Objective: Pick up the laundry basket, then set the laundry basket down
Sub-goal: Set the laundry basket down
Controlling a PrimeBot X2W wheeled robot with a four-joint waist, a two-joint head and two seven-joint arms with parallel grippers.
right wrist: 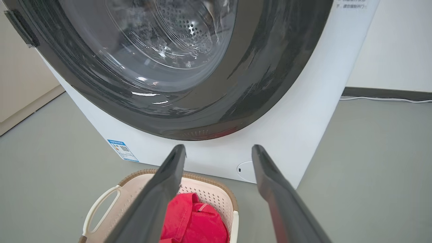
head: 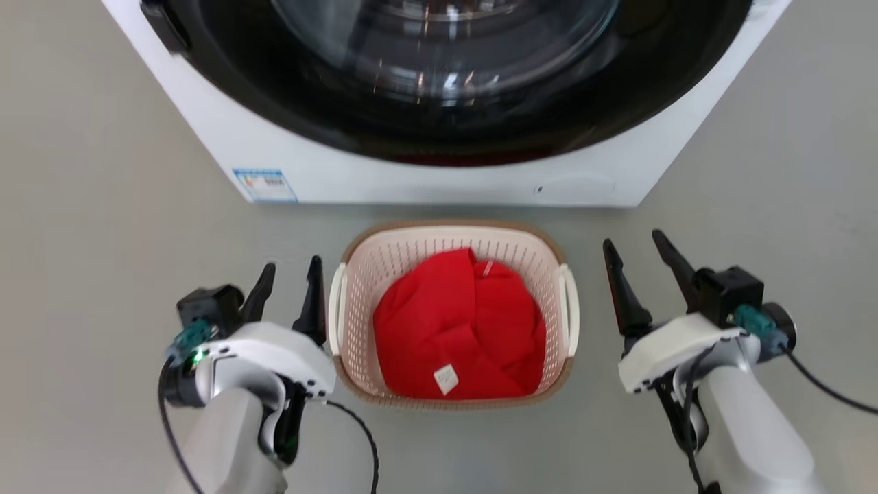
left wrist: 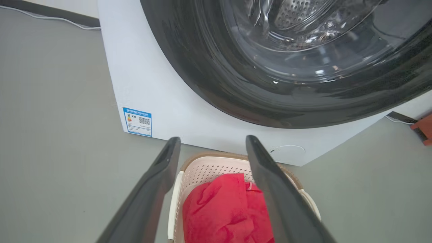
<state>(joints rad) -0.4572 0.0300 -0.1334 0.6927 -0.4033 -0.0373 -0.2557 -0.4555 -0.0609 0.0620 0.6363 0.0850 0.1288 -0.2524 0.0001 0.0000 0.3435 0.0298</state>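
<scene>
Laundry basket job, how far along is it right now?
Done: both arms flank the laundry basket, which sits on the floor before the washer, red garment inside. In hand: the left end effector is open close beside the left handle; the right end effector is open, apart from the right handle. Left: gripping, lifting and setting down, as far as this moment shows.
</scene>
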